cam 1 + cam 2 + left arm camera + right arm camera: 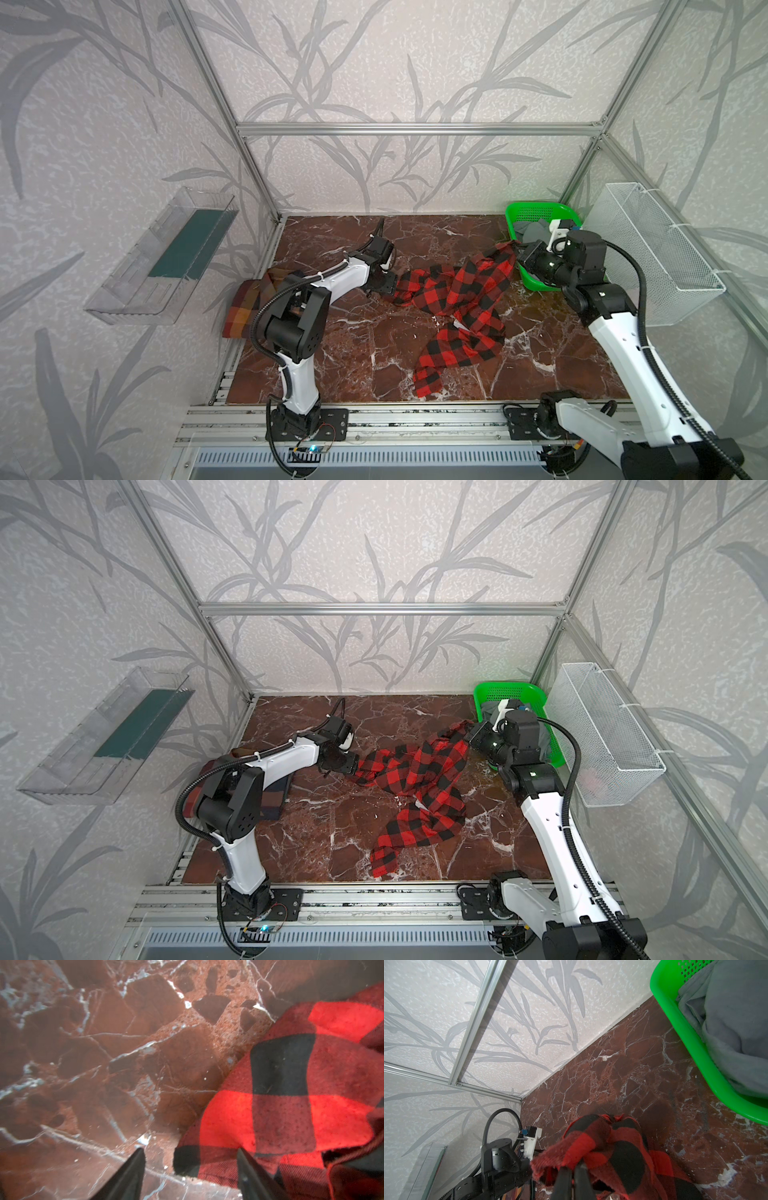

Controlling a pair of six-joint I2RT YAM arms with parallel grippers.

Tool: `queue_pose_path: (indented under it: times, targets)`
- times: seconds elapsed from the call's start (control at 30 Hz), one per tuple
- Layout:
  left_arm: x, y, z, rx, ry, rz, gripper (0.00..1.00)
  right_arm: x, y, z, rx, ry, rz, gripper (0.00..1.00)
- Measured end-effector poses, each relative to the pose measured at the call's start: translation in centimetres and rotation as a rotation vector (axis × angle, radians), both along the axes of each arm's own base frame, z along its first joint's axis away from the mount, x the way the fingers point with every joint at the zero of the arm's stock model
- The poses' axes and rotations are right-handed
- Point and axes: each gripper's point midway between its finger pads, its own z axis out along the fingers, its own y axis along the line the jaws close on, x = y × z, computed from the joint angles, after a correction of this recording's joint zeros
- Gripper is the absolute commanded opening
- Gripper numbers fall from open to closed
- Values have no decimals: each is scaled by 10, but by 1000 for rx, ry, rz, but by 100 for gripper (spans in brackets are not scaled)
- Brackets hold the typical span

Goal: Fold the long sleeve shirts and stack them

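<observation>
The marble table [374, 353] carries the red-and-black shirt [457, 307], which lies crumpled across its middle. One end rises toward the far right corner. There the right gripper [574, 1164] is clenched on a bunch of its cloth, lifted off the table just beside the green basket [685, 1047]. At the shirt's opposite end, the left gripper [190, 1149] has its jaws apart. They stand on both sides of a corner of the cloth, not yet pressing it.

The brown plaid shirt [243, 307] lies folded at the left edge of the table, partly hidden under the left arm.

On the right wall hangs a white wire basket [656, 257]; what it contains I cannot tell. A clear tray [162, 257] on the left wall holds a dark green strip [187, 245]. The green basket holds a grey cloth [733, 1022].
</observation>
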Motion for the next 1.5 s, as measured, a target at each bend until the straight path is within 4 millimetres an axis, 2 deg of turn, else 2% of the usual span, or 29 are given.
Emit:
queue_pose_path:
  times: [0.27, 0.33, 0.4, 0.53, 0.63, 0.73, 0.8, 0.87, 1.0, 1.03, 1.1, 1.2, 1.27, 1.3, 1.4, 1.5]
  targets:
    - [-5, -5, -15, -8, 44, -35, 55, 0, 1, 0, 1, -1, 3, 0]
    - [-6, -5, -20, -5, 55, -40, 44, 0, 1, 0, 0, -1, 4, 0]
    - [-8, -5, -26, -2, 74, -49, 25, 0, 1, 1, -1, -3, 4, 0]
    - [0, -10, -23, -9, 67, -61, 4, 0, 1, 2, -1, -4, 4, 0]
    - [6, -7, -19, 4, 56, -52, 0, 1, 1, 3, -1, -5, 4, 0]
    - [19, 6, -1, 27, 10, -11, 0, 8, 2, 14, 7, -10, 13, 0]
    - [34, 24, 28, 28, -57, 45, 0, 20, 7, 35, 24, -26, 41, 0]
    - [53, 44, 72, 22, -164, 107, 0, 38, 16, 68, 44, -70, 86, 0]
    - [83, 79, 213, 0, -502, 212, 0, 66, 35, 148, 58, -196, 198, 0]
    - [86, 84, 258, -8, -605, 227, 0, 70, 39, 171, 53, -236, 227, 0]
    - [82, 90, 339, -25, -785, 246, 0, 73, 46, 217, 31, -327, 281, 0]
    - [68, 101, 427, -23, -988, 271, 0, 69, 53, 277, -3, -489, 351, 0]
    - [56, 110, 466, -6, -1088, 294, 0, 63, 52, 304, 15, -574, 376, 0]
    - [50, 115, 479, 7, -1125, 309, 0, 60, 50, 313, 41, -594, 386, 0]
    - [35, 130, 500, 58, -1186, 350, 0, 57, 40, 332, 96, -640, 398, 0]
    - [20, 141, 509, 93, -1225, 373, 0, 57, 34, 338, 121, -654, 406, 0]
